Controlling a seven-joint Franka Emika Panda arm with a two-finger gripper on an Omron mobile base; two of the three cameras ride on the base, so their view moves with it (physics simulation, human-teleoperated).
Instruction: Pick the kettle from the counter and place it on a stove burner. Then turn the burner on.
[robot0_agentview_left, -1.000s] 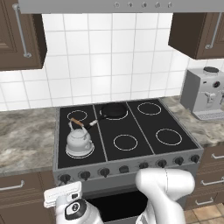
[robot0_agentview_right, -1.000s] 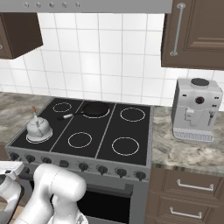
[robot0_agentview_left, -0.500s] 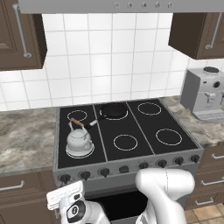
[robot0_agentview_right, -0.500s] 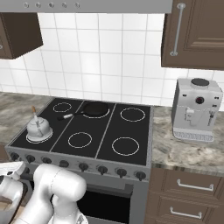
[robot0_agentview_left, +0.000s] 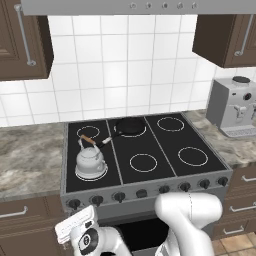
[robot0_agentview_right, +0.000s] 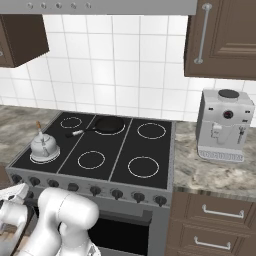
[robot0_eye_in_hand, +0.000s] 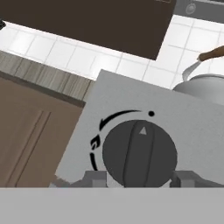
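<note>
Your tabletop (robot0_agentview_left: 27, 155) runs grey-brown on both sides of the black cooktop (robot0_agentview_left: 150, 150), with dark cabinets beneath and white tile behind. On the right stretch of tabletop you have a grey coffee machine (robot0_agentview_right: 222, 125) standing against the wall.

On the cooktop, the pan (robot0_agentview_left: 129, 126) sits on the rear middle ring, its handle pointing toward the front left. The kettle (robot0_agentview_left: 90, 161) stands upright on the front left burner (robot0_agentview_left: 91, 175), its base inside the white ring and its brown handle arched over the lid. From the right base camera you see the kettle (robot0_agentview_right: 44, 146) at the near left corner of the cooktop, well apart from the pan (robot0_agentview_right: 107, 125).

Your arm reaches down in front of the stove's left end, below the row of knobs (robot0_agentview_left: 142, 192). Your hand (robot0_eye_in_hand: 140, 177) is facing the leftmost knob (robot0_eye_in_hand: 139, 153); its two fingertips stand one on each side of the dial, part open, and you cannot tell whether they touch it. The knob's pointer mark sits close to the dot above it.
</note>
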